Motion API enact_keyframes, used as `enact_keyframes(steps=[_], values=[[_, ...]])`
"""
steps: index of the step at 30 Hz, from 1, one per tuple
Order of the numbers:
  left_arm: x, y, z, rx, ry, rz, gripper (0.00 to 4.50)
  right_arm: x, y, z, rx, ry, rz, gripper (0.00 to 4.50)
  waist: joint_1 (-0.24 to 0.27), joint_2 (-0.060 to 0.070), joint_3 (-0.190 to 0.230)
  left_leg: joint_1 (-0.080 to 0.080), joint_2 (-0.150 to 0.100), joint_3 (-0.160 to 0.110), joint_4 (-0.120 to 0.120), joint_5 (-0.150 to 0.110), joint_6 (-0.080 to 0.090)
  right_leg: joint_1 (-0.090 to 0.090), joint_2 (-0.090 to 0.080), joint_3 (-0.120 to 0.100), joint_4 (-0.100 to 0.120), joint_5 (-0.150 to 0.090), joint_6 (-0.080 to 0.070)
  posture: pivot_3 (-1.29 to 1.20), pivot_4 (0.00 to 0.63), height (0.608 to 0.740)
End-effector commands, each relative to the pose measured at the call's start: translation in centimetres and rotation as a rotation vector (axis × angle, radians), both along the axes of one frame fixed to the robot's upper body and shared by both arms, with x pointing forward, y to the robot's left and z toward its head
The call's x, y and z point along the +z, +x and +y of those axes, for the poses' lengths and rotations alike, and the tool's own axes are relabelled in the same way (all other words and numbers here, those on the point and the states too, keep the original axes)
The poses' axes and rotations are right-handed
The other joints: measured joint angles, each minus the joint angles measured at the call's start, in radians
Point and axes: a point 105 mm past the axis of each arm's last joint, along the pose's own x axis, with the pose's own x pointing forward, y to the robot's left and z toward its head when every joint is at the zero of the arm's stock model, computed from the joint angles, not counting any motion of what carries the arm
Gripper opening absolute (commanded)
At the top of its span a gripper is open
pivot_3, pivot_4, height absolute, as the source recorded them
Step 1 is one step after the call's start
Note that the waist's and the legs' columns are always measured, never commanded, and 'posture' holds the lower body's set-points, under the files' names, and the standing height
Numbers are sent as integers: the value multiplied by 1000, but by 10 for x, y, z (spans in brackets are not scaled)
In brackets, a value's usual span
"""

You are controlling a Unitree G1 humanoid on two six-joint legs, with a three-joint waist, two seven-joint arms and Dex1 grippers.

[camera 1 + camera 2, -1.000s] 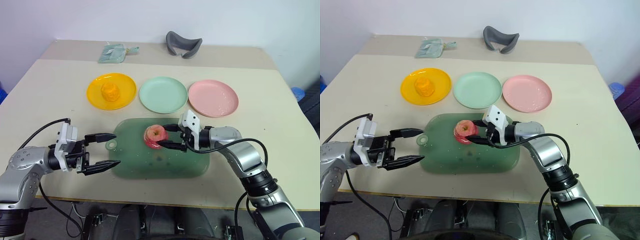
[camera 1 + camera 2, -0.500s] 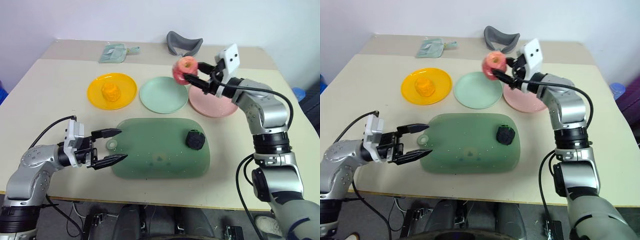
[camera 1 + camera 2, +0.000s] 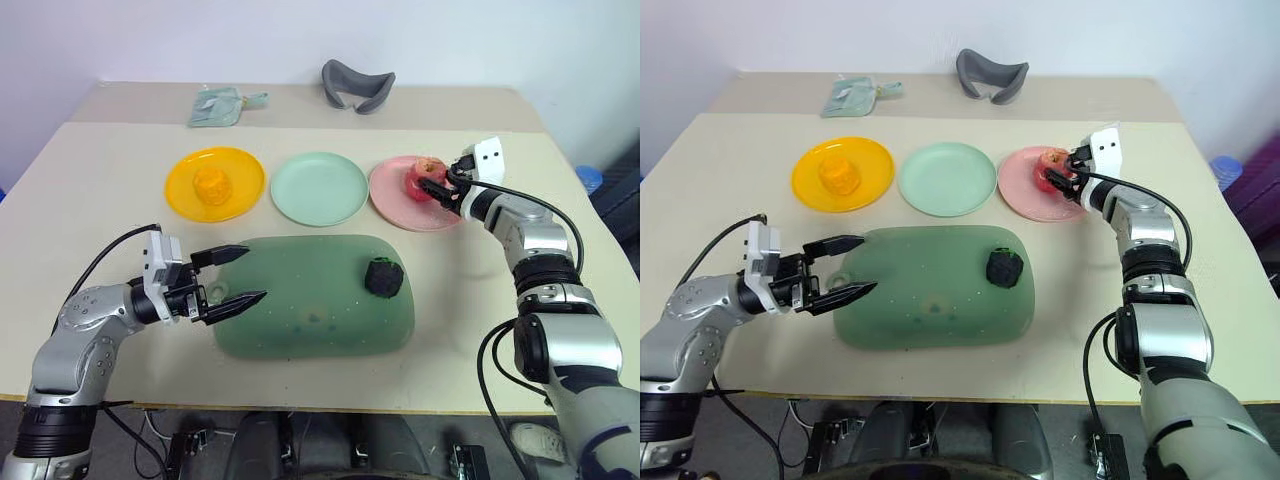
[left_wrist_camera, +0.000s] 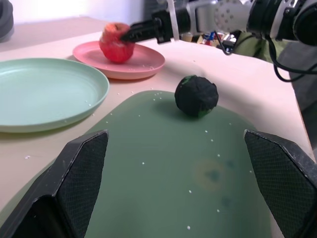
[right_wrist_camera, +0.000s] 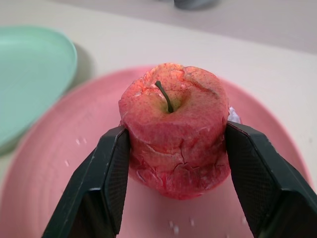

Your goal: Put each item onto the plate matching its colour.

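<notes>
Beige bench [image 3: 90, 210] fills most of the head views, with a white wall behind it; its near edge shows near the bottom of the picture, with the floor below it.

Largest on it is the green board [image 3: 310, 310], translucent and rounded, lying near the front. The dark green item [image 3: 384, 279] sits on the board's right part, knobbly and so dark that its surface is hard to read.

Behind the board stand three plates in a row. The yellow plate [image 3: 180, 200] is on the left and carries the yellow item [image 3: 211, 184] at its middle. The green plate [image 3: 318, 188] in the middle is bare. The pink plate [image 3: 395, 205] is on the right, its far right part hidden by the right arm.

At the back edge lie a grey cushion [image 3: 354, 85] and a pale green packet [image 3: 218, 105], whose contents cannot be made out.

The red item [image 5: 174, 130], an apple-like toy with a stem, rests over the pink plate. The right gripper [image 5: 176, 168] has its fingers [image 5: 111, 168] pressed against both sides of it, clamped on it. Whether its underside touches the plate is hard to tell, since the fingers cover its lower flanks.

The left gripper [image 3: 230, 275] hovers at the board's left edge, pointing across it, its fingers [image 3: 222, 254] spread wide with nothing between them. In the left wrist view only the finger ends show, cut off by the bottom corners.
</notes>
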Motion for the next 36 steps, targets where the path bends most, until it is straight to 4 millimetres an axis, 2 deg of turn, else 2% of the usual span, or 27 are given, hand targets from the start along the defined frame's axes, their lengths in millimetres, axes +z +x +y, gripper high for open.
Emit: enact_keyframes(steps=[1, 6, 11, 15, 19, 22, 25, 29, 33, 36], values=[[13, 1, -1, 15, -15, -57, 4500, 18, 4, 2, 2, 0, -62, 2720, 0, 0, 0, 0, 0, 0, 0, 0, 0, 0, 0, 0, 0, 0, 0, 0, 150, 740], [14, 5, -6, 44, -46, -61, 4500, 9, 2, -3, -4, -6, -43, 2720, 1, 0, 0, 0, 0, 0, 0, 0, 0, 0, 0, 0, 0, 0, 0, 0, 150, 740], [15, 7, -12, 43, -55, -73, 4500, 5, 0, -10, -27, -23, -43, 4480, 1, 0, 0, 0, 0, 0, 0, 0, 0, 0, 0, 0, 0, 0, 0, 0, 150, 740], [16, 9, -16, 36, -65, -77, 4500, 10, -3, -18, -65, -14, -94, 4480, 2, 0, 0, 0, 0, 0, 0, 0, 0, 1, 0, 0, 0, 0, 0, 0, 150, 740], [15, 9, -17, 28, -64, -79, 4500, 17, -16, -25, -39, -40, -143, 4480, 3, 0, 0, 0, 0, 0, 0, 0, 0, 1, 0, 0, 0, 0, 0, 0, 150, 740], [13, 8, -18, 8, -53, -76, 4500, 27, -41, -27, 19, -40, -188, 4480, 6, 0, 0, 0, 0, -1, 0, 0, 0, 0, 0, 0, 0, 0, 0, 0, 150, 740], [11, 5, -20, -13, -49, -67, 4500, 27, -73, -17, 126, -17, -157, 4480, 11, 0, 0, 0, 0, -1, 0, 0, 0, 1, 0, 1, 0, 0, 0, 0, 150, 740], [8, 5, -22, -38, -41, -58, 4500, 13, -114, 5, 273, 25, -47, 4480, 12, 0, 0, 1, 0, -2, 0, 0, 0, 1, 0, 1, 0, 0, 0, 0, 150, 740], [7, 7, -24, -65, -34, -55, 4500, -4, -135, 27, 357, 87, 50, 4480, 11, 0, 0, 1, 0, -2, 1, 0, 0, 2, 0, 0, 0, 0, 0, 0, 150, 740], [8, 8, -25, -77, -31, -55, 4500, -8, -141, 42, 400, 128, 75, 4480, 15, 0, 0, 1, 0, -2, 1, 0, 0, 2, 0, 0, 0, 0, 0, 0, 150, 740]])
